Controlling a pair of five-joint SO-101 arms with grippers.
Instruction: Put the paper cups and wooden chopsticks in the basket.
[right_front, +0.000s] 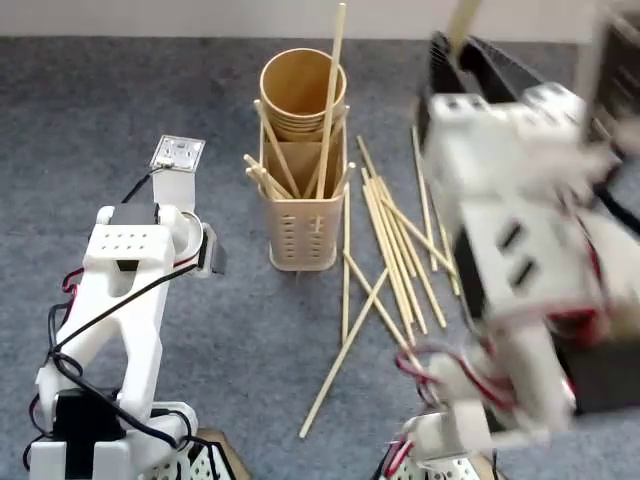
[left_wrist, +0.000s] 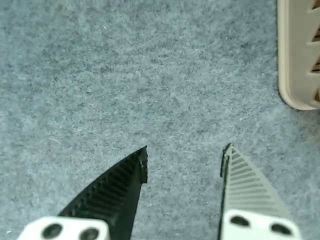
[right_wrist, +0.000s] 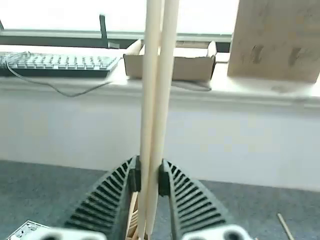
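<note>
A beige basket (right_front: 300, 225) stands mid-carpet. Stacked paper cups (right_front: 300, 90) fill its far compartment, with one long chopstick (right_front: 333, 70) standing in front of them. Several wooden chopsticks (right_front: 275, 170) stand in its near compartment. More loose chopsticks (right_front: 395, 250) lie on the carpet to the basket's right. My right gripper (right_wrist: 149, 175) is shut on two chopsticks (right_wrist: 156, 90), held upright and high above the floor; the right arm (right_front: 510, 250) is raised beside the loose pile. My left gripper (left_wrist: 185, 157) hangs open over bare carpet, left of the basket's corner (left_wrist: 300, 60), holding nothing.
The left arm (right_front: 150, 250) stands left of the basket over grey carpet (right_front: 230, 330). Behind the work area a white ledge (right_wrist: 75, 82) carries a keyboard (right_wrist: 55, 62) and cardboard boxes (right_wrist: 190, 65).
</note>
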